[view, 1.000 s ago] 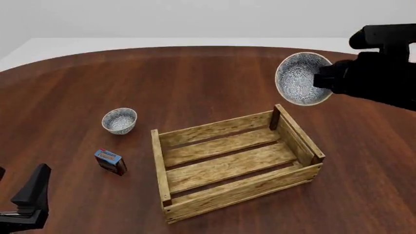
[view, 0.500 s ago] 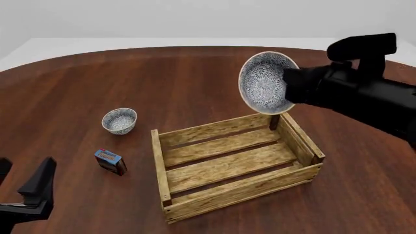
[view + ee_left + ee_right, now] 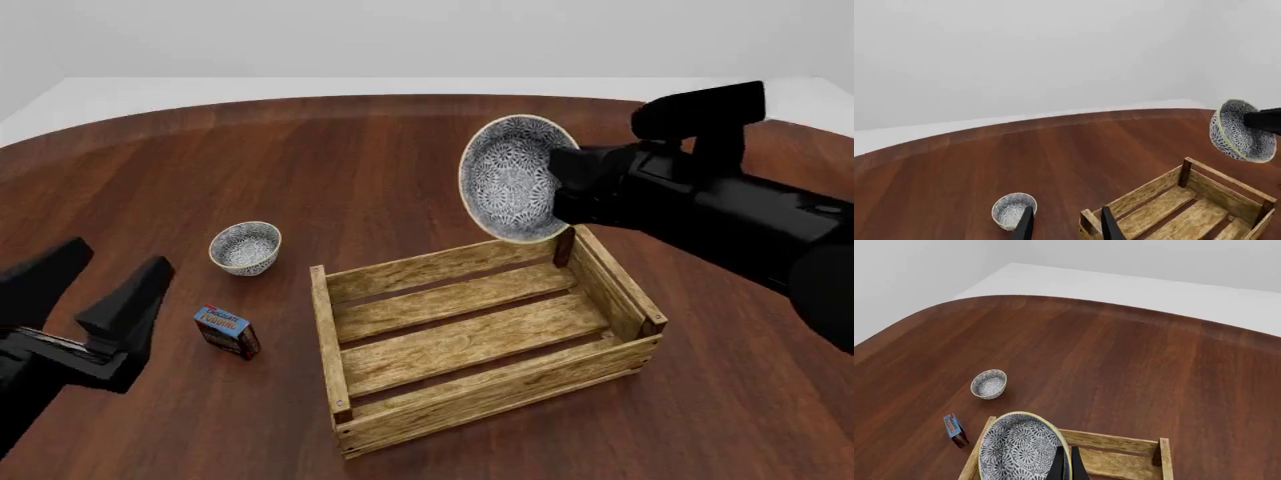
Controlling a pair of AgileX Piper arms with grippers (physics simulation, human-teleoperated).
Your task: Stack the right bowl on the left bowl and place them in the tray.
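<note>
Right gripper (image 3: 571, 190) has its jaws pinched shut on the rim of the right bowl (image 3: 509, 178), and in the right wrist view you can see the two dark fingers (image 3: 1057, 466) nearly meeting, with just the thin bowl wall between them. The bowl is up in the air, tipped on its side so the inside faces the left part of the table, hanging over the far edge of the tray (image 3: 489, 377). It isn't touching the tray as far as I can tell.

Looks-wise it's a small round white bowl covered in a dense blue-grey lacy pattern, inside and out, with a pale rim. The left bowl (image 3: 246, 247) is its twin, same pattern, sitting upright on the table (image 3: 334, 160) to the left of the tray and clear of it.

Left gripper (image 3: 91, 290) is low at the near-left side, jaws spread wide with nothing between them. In the left wrist view the fingertips (image 3: 1025, 226) frame the gap between the left bowl and the tray's corner, not touching either.

The tray is a big light-brown slatted wooden crate with darker corner posts, and nothing inside. There's also a small blue box (image 3: 226, 331) on the table just in front of the left bowl, near the tray's left end.
</note>
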